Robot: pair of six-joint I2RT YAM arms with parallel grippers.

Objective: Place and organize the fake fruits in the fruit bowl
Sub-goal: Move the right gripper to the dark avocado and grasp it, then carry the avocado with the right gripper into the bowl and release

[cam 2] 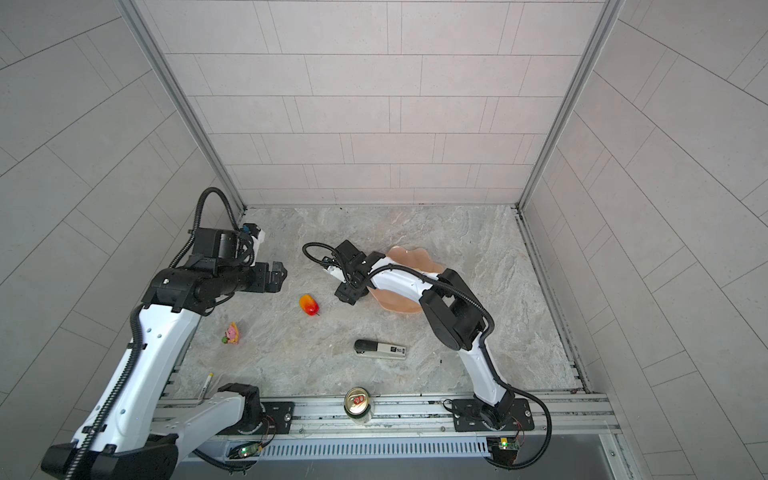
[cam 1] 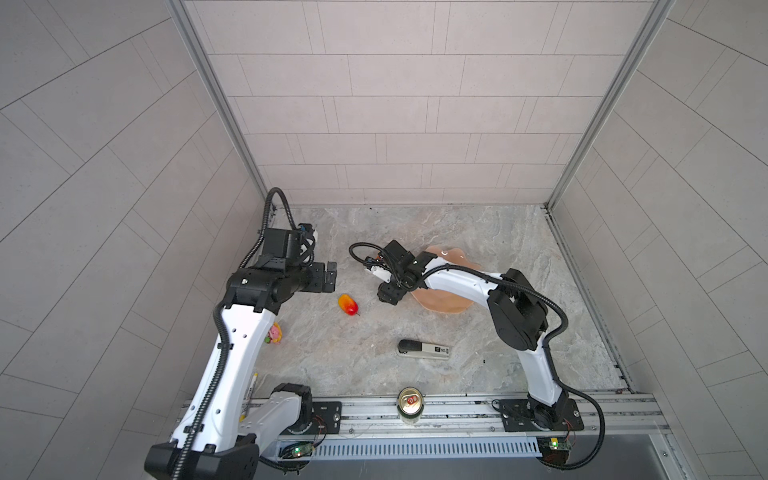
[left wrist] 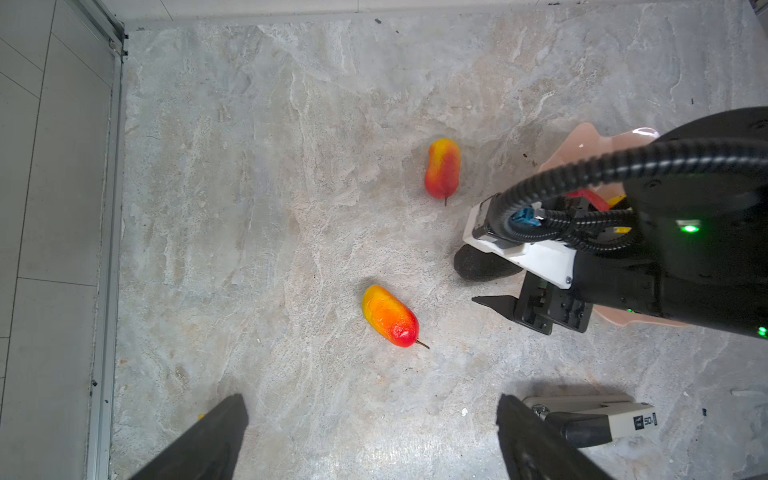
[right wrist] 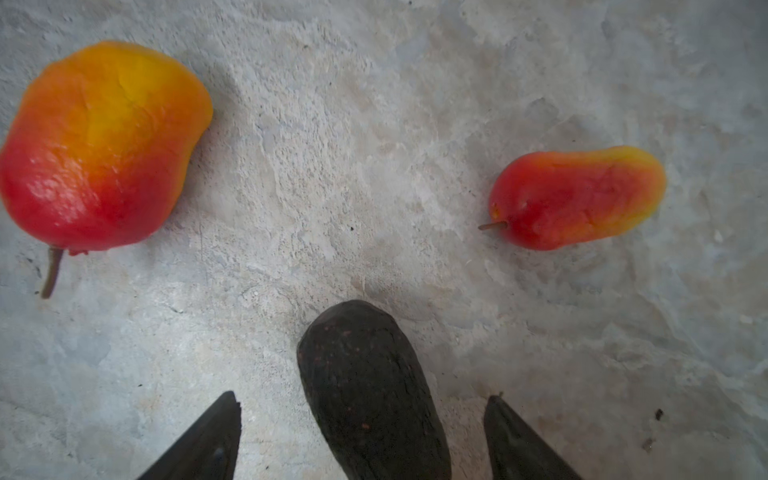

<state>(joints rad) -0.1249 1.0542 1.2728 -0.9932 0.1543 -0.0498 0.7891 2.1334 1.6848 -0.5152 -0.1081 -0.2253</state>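
Okay, front to back: one red-orange-yellow oval plastic mango (cam 1: 348, 304) lies loose on the grey stone table (cam 1: 498, 332). The right gripper (right wrist: 363, 400) straddles the dark blackish plastic avocado (right wrist: 372, 374), jaws wide, clear of it. The left gripper (left wrist: 370, 399) hangs empty, jaws wide. A second mango (left wrist: 442, 168) lies beyond, the glossy peach-pink scalloped bowl (cam 1: 455, 253) near the avocado.

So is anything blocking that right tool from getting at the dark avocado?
Nothing visible. The right tool has its jaws open on either side of the avocado, with only bare table in the gaps. One mango and a second mango lie off to either side, touching neither.
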